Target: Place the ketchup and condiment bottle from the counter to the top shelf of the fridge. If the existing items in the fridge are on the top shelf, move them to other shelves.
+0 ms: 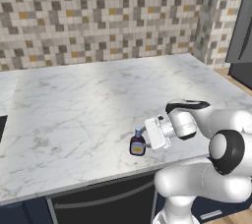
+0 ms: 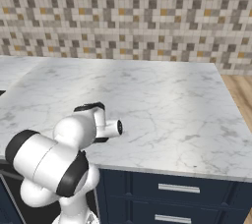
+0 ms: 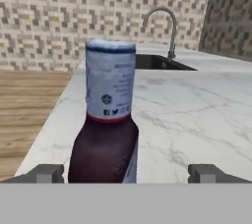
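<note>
Filling the hand view's foreground, the dark condiment bottle [image 3: 107,120] stands upright near the marble surface's [image 1: 88,100] front edge, long axis vertical, cap up. Released and spread wide, the hand [image 3: 126,173] flanks it level, one fingertip either side. I'd advance until the body sits between the pads, centred, then close gently.

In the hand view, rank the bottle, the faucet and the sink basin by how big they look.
1. Bottle, by far the largest, though it sits right at the camera, so nearness inflates it.
2. Faucet.
3. Sink basin, a thin dark sliver; it and the faucet are far off, so their order is unsure.
</note>
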Controlling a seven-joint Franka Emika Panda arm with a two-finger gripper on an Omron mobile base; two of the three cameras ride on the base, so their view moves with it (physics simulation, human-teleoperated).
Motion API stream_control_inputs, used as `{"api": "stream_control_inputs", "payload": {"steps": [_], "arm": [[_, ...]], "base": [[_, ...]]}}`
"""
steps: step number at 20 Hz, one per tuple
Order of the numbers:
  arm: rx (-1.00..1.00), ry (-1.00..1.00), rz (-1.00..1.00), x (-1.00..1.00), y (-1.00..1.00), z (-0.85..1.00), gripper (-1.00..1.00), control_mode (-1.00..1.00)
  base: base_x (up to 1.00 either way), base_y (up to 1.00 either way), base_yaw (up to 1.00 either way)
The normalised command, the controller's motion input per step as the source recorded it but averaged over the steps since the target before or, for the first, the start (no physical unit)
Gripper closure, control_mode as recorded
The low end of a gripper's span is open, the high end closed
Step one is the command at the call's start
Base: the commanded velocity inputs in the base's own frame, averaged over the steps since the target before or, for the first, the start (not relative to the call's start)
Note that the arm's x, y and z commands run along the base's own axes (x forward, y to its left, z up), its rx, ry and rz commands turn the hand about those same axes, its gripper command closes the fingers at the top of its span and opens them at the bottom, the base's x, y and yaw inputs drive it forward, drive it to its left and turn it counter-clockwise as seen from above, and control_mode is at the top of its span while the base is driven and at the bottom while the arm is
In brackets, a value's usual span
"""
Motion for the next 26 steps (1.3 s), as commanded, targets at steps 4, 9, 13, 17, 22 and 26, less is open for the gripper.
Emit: {"api": "stream_control_inputs", "payload": {"steps": [4, 9, 13, 17, 22, 26], "arm": [[0.0, 0.0, -0.01, -0.03, 0.01, 0.0, -1.0, -1.0], [0.0, 0.0, 0.0, -0.02, 0.09, -0.03, -1.0, -1.0], [0.0, 0.01, 0.0, 0.0, 0.09, -0.09, -1.0, -1.0], [0.0, 0.03, 0.0, 0.03, 0.04, -0.1, 1.0, -1.0], [0.0, 0.0, 0.0, 0.0, 0.01, 0.03, 1.0, -1.0], [0.03, -0.03, -0.04, -0.31, -0.14, 0.66, 1.0, -1.0]], "base": [[0.0, 0.0, 0.0], [0.0, 0.0, 0.0], [0.0, 0.0, 0.0], [0.0, 0.0, 0.0], [0.0, 0.0, 0.0], [0.0, 0.0, 0.0]]}}
